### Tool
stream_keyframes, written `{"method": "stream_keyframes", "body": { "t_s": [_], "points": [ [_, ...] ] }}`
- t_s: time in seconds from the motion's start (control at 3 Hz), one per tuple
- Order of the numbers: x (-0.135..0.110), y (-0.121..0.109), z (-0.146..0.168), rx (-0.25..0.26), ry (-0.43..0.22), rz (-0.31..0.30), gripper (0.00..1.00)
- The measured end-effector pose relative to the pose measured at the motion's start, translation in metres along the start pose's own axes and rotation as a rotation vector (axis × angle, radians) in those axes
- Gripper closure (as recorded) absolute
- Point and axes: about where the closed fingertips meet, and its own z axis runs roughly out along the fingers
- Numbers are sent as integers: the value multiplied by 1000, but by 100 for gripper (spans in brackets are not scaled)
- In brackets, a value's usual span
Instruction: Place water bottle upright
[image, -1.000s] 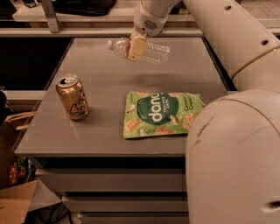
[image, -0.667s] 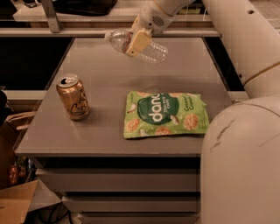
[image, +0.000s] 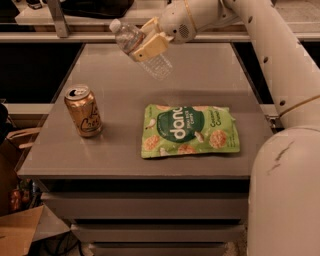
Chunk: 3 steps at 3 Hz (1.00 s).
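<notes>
The water bottle (image: 131, 40) is a small clear ribbed plastic bottle with a white cap. It is held in the air over the far middle of the grey table (image: 125, 150), tilted, with the cap up and to the left and the base down to the right. My gripper (image: 148, 41) is shut on the bottle's middle, its tan fingers (image: 150, 48) clamped across the body. The label band is partly hidden by the fingers.
A gold drink can (image: 83, 111) stands upright at the table's left. A green snack bag (image: 189, 131) lies flat right of centre. My white arm (image: 280, 60) runs down the right side. A cardboard box (image: 15, 235) sits on the floor at lower left.
My gripper has lifted the bottle a little higher and swung it up and to the left. The bottle has gone from being nearly flat to tilted with its cap raised.
</notes>
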Motion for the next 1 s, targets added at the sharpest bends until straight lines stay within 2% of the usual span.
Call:
{"method": "stream_keyframes", "body": {
  "t_s": [0.33, 0.67, 1.0],
  "points": [
    [-6, 3, 9, -19, -181, 27, 100],
    [-1, 3, 17, -20, -319, 94, 100],
    [6, 3, 22, -21, -397, 147, 100]
  ]
}}
